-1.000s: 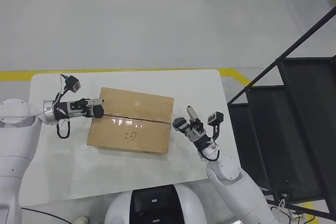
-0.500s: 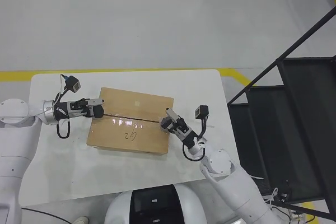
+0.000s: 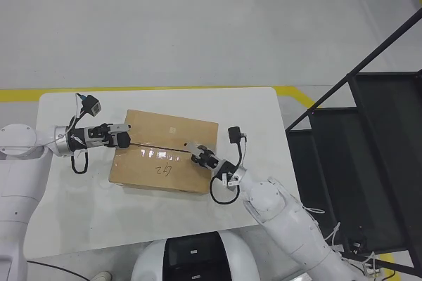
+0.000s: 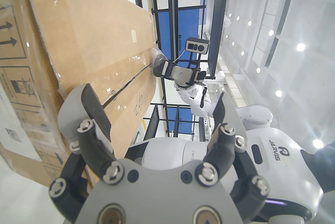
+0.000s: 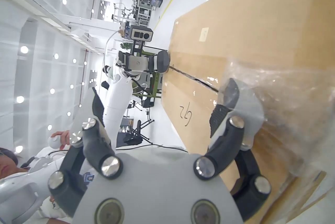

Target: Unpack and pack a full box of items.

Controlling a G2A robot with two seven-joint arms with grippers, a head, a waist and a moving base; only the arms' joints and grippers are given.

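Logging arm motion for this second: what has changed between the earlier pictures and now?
The right gripper, open, moved from off the cardboard box's right edge in over its top, along the taped seam, and is now beside crumpled clear film there. Nothing was gripped or let go. The left gripper stayed open at the seam's other end; the box did not shift on the table.

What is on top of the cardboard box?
Clear tape along its seam, a handwritten mark, the left gripper and right gripper at opposite seam ends. Closed flaps hide the contents.
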